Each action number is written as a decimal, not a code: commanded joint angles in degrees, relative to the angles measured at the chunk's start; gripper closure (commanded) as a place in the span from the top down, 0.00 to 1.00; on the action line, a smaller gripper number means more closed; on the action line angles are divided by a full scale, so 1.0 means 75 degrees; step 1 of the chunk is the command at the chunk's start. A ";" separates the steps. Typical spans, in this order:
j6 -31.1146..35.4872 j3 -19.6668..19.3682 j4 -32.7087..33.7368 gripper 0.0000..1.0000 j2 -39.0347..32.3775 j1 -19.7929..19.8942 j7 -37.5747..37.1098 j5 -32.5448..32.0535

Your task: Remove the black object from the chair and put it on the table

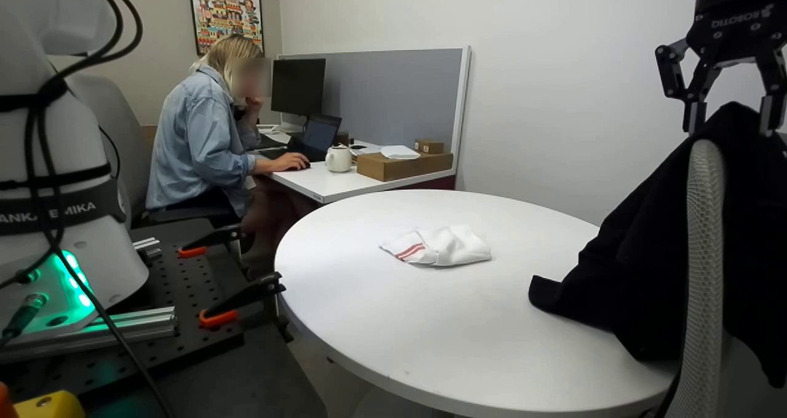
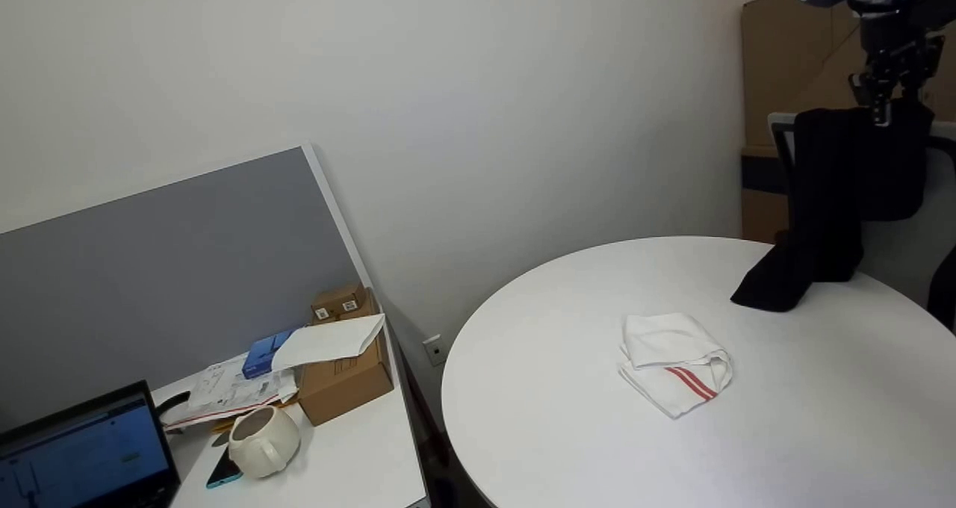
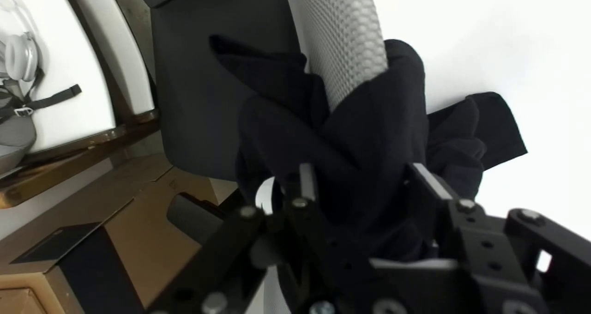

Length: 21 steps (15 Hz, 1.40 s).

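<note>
Lettering on gripper (image 1: 733,117) reads ROBOTIQ; band (image 1: 67,211) on arm base (image 1: 110,264): "ANKA EMIKA" legible, start cut off at frame edge. Labels (image 2: 350,305) on small box (image 2: 334,296), on desk (image 2: 366,448), & text on laptop screen (image 2: 82,456): too small to read.

Gripper's fingers (image 1: 695,118) stand partly open, astride upper fold of black cloth (image 1: 639,258), tips close to it; whether they touch fabric, can't tell. Cloth hangs over chair back (image 1: 706,221), directly under gripper; lower end lies on table (image 1: 399,319) in both exterior views. Wrist view: dark folds btwn & beyond the fingers.

Materials: cloth matte, soft-looking, deeply creased, one end flat w/ squared corner. Chair back = lt. grey woven mesh, narrow rounded edge. Table round, white, smooth, thin rim. Folded white towel (image 2: 676,362) w/ red stripes lies on it, well apart from cloth. On desk: brown cardboard carton (image 1: 403,167), rectangular; cream mug (image 1: 339,158), rounded body. Flat grey partition (image 1: 399,92), pale-framed, stands behind carton in an exterior view.
</note>
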State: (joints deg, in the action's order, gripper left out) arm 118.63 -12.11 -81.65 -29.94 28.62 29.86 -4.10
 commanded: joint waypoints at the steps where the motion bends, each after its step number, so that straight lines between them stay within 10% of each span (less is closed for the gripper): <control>1: -0.0101 0.0171 0.0324 0.21 -0.0121 0.0130 0.0357 0.0215; 4: -0.0117 0.0285 0.0209 0.00 0.0008 0.0116 0.0536 0.0310; 21: -0.3184 0.0605 0.3108 0.01 0.1672 -0.0561 0.0282 0.1325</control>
State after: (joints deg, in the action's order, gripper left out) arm 99.25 -8.63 -64.79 -17.40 25.79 33.75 5.44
